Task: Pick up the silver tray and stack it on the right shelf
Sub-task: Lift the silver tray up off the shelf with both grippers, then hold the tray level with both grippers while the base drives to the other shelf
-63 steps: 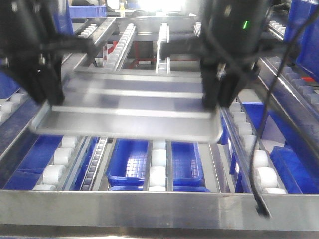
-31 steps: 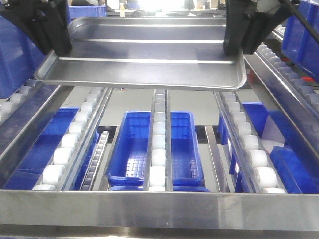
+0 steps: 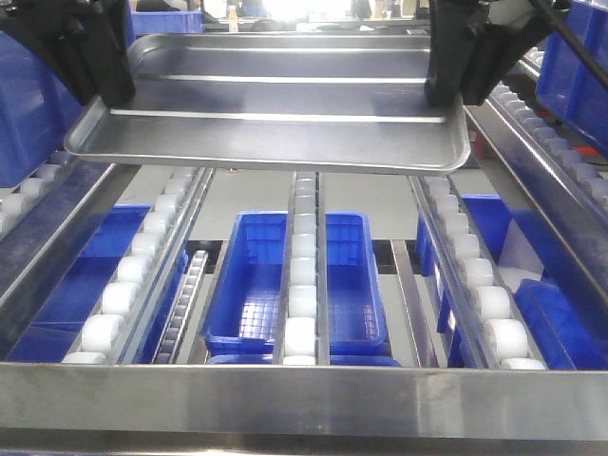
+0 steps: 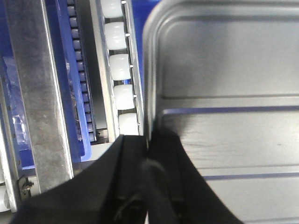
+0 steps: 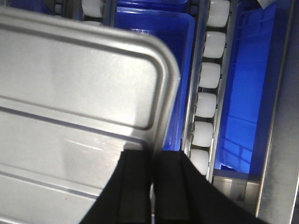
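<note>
The silver tray (image 3: 275,104), shiny with two long ridges, hangs level above the roller rails, at the top of the front view. My left gripper (image 3: 106,84) is shut on the tray's left rim; in the left wrist view the black fingers (image 4: 147,154) pinch the rim of the tray (image 4: 224,70). My right gripper (image 3: 446,87) is shut on the right rim; in the right wrist view its fingers (image 5: 152,163) clamp the edge of the tray (image 5: 74,88).
White roller rails (image 3: 302,285) run front to back under the tray. A blue bin (image 3: 256,285) sits on the level below, with more blue bins (image 3: 81,275) left and right. The polished front crossbar spans the bottom.
Over the second, both grippers carried the tray up and closer to the camera. In the last half second it has barely moved.
</note>
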